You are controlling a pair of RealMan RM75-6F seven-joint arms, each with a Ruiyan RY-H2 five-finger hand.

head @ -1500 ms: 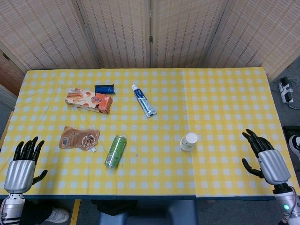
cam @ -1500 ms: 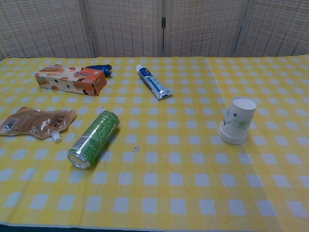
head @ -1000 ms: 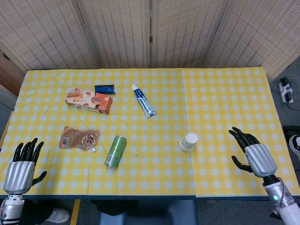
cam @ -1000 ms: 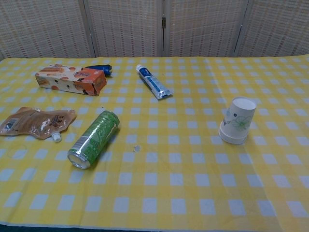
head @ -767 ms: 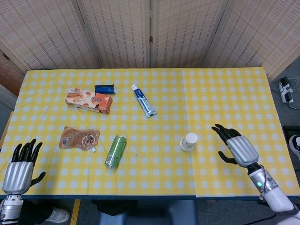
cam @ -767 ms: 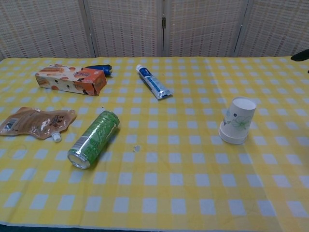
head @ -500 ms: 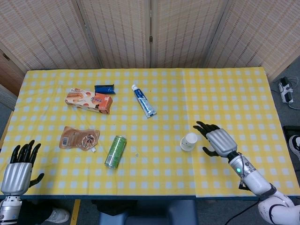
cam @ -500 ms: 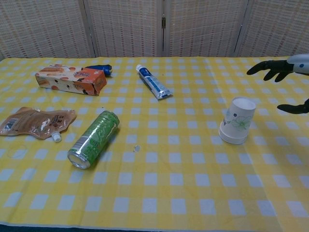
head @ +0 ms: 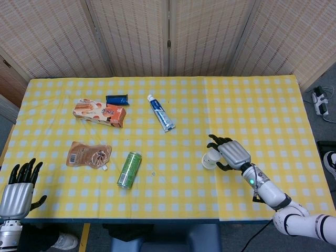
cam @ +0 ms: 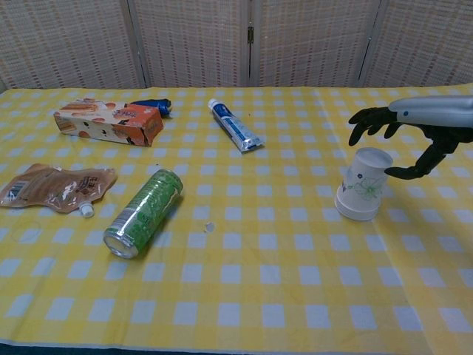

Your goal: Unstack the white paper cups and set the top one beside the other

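Note:
The stacked white paper cups (head: 211,159) (cam: 363,185) stand upside down, leaning a little, on the yellow checked tablecloth (head: 173,199) right of centre. My right hand (head: 229,153) (cam: 429,122) hovers just right of and above them. Its fingers are spread over the top and its thumb sits beside the cup wall; I see no contact. Over the table's near left corner, my left hand (head: 16,197) hangs with fingers apart and holds nothing; the chest view does not show it.
A green can (head: 129,169) (cam: 144,211) lies on its side left of the cups. Further left lie a brown pouch (head: 88,154), a snack box (head: 101,112) and a blue packet (head: 117,98). A toothpaste tube (head: 160,113) lies behind centre.
My right hand has swept left from the table's right edge until it is over the cups. My left hand has sunk slightly. The cups have not moved.

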